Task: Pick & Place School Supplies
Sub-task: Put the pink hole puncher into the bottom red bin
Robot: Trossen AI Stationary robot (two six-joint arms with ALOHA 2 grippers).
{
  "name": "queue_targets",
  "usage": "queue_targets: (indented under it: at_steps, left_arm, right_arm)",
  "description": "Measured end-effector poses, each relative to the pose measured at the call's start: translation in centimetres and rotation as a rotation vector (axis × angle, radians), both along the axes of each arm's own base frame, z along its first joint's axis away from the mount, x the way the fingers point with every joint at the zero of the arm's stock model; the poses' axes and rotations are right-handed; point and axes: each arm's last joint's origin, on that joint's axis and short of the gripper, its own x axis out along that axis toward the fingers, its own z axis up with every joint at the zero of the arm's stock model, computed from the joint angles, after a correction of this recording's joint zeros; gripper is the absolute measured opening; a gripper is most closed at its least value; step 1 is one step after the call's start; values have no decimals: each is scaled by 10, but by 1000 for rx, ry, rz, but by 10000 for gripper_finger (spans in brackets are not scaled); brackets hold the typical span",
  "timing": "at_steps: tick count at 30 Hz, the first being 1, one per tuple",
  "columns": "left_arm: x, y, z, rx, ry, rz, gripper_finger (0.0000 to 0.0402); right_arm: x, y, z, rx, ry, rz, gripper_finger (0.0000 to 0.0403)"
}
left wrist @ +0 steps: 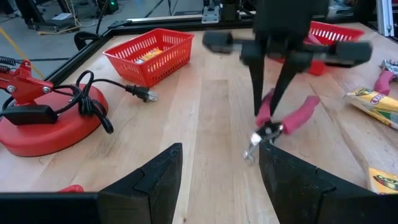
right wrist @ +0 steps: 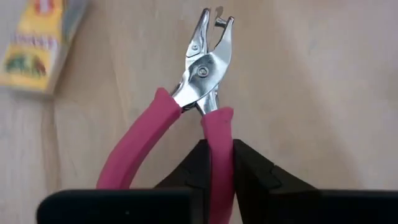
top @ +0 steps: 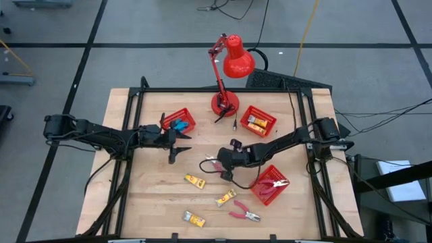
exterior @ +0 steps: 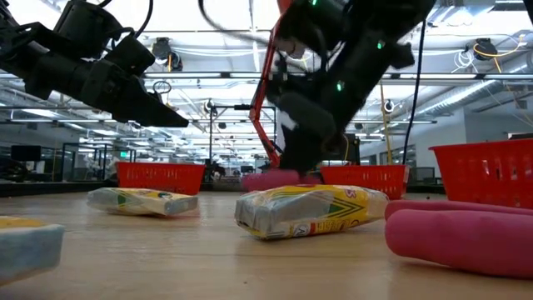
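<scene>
Pliers [right wrist: 186, 106] with pink handles sit pinched in your right gripper [right wrist: 216, 163], whose fingers are closed on one handle while the other handle splays free and the grey metal nose points away from the wrist. In the high view you find that gripper [top: 217, 160] just below the frame's centre, over bare wood. Below it lie three yellow-and-white packets [top: 195, 181], with a second pair of pliers [top: 244, 215] at lower centre and a third in the red basket [top: 272, 185] at lower right. Your left gripper [top: 177, 143] hangs spread apart and empty beside the upper-left basket [top: 179, 121]. The red lamp [top: 229, 64] stands at upper centre.
</scene>
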Motion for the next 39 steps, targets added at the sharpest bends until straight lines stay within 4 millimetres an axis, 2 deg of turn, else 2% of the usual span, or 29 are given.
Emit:
queue_targets:
  at_steps: [5,9,16,21,25,35,39]
  left_arm:
    - [0,0,0,0,2,0,214]
    - [0,0,-1,-1,8,0,214]
    - [-1,0,-2,-1,20,0,214]
    - [-1,0,-3,-2,31,0,214]
    - [-1,0,-3,-2,32,1,214]
    - [-1,0,-3,-15,33,5,214]
    - [-1,0,-3,-22,33,7,214]
  right_arm:
    - [-7,4,22,-97,-43,-11,32]
    - [-22,9,42,-185,-24,-34,32]
    - [-66,28,77,-274,42,-105,32]
    - [-98,45,83,-257,126,-153,32]
    - [-120,63,79,-231,212,-173,32]
    - [-160,107,103,-143,285,-258,32]
    - [-173,123,108,-33,337,-274,32]
